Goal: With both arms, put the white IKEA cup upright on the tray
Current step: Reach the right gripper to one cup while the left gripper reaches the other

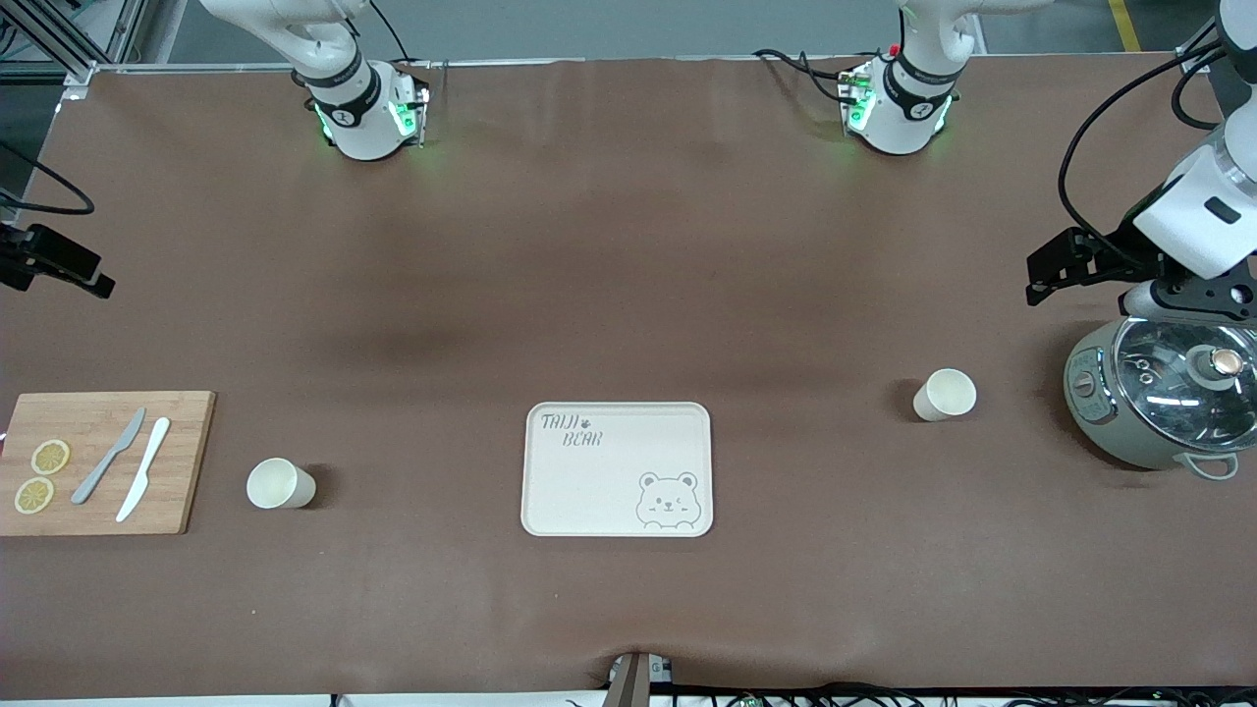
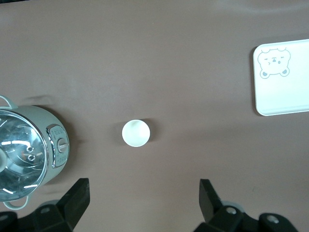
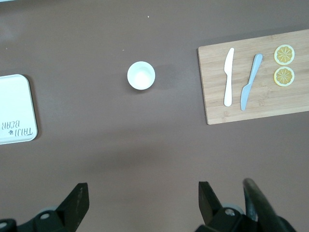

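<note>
Two white cups stand upright on the brown table. One cup (image 1: 281, 484) is toward the right arm's end, beside the cutting board, and shows in the right wrist view (image 3: 141, 75). The other cup (image 1: 945, 395) is toward the left arm's end, beside the cooker, and shows in the left wrist view (image 2: 135, 133). The cream tray (image 1: 589, 491) with the bear face lies between them, with nothing on it. My left gripper (image 2: 143, 192) is open and empty, high over the table near the cooker. My right gripper (image 3: 143, 192) is open and empty, high over the table near the cutting board.
A wooden cutting board (image 1: 182, 462) holds a grey knife (image 1: 110, 455), a white knife (image 1: 143, 468) and two lemon slices (image 1: 50, 457). A grey-green cooker with a glass lid (image 1: 1164, 403) stands at the left arm's end.
</note>
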`<action>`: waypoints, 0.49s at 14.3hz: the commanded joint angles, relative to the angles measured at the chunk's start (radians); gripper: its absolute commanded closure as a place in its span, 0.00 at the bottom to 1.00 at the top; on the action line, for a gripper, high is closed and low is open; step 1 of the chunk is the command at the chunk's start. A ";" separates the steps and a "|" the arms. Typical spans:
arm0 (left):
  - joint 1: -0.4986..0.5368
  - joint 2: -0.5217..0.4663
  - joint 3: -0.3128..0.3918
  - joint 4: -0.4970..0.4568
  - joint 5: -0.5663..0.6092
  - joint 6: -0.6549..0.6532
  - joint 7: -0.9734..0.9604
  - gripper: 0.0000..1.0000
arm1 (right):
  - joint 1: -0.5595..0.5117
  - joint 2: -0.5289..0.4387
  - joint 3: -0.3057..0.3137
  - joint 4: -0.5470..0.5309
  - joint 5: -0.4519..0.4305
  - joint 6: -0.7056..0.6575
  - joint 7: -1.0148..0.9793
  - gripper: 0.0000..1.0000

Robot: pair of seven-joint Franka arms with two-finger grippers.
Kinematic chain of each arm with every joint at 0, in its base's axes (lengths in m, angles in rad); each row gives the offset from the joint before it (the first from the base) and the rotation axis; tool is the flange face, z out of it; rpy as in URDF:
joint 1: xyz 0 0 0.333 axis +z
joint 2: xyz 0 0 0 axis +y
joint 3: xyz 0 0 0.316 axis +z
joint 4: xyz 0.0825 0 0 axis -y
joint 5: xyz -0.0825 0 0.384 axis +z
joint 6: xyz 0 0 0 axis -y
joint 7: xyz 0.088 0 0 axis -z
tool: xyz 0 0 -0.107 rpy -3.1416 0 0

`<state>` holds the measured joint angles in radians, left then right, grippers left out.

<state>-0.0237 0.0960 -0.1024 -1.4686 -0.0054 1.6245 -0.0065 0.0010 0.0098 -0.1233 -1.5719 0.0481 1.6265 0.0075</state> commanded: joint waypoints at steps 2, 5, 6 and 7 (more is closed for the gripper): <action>-0.001 -0.002 -0.007 -0.002 -0.004 0.005 0.003 0.00 | 0.002 -0.027 0.004 -0.030 -0.021 0.009 0.015 0.00; -0.008 0.040 -0.010 -0.019 -0.034 0.011 -0.013 0.00 | 0.002 -0.027 0.004 -0.030 -0.021 0.010 0.015 0.00; -0.013 0.071 -0.010 -0.012 -0.094 0.020 -0.019 0.00 | 0.002 -0.027 0.004 -0.030 -0.021 0.010 0.015 0.00; -0.018 0.130 -0.010 0.025 -0.126 0.021 -0.059 0.00 | 0.002 -0.027 0.004 -0.030 -0.021 0.010 0.015 0.00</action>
<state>-0.0329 0.1466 -0.1099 -1.4888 -0.0735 1.6317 -0.0189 0.0010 0.0098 -0.1234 -1.5723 0.0481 1.6265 0.0075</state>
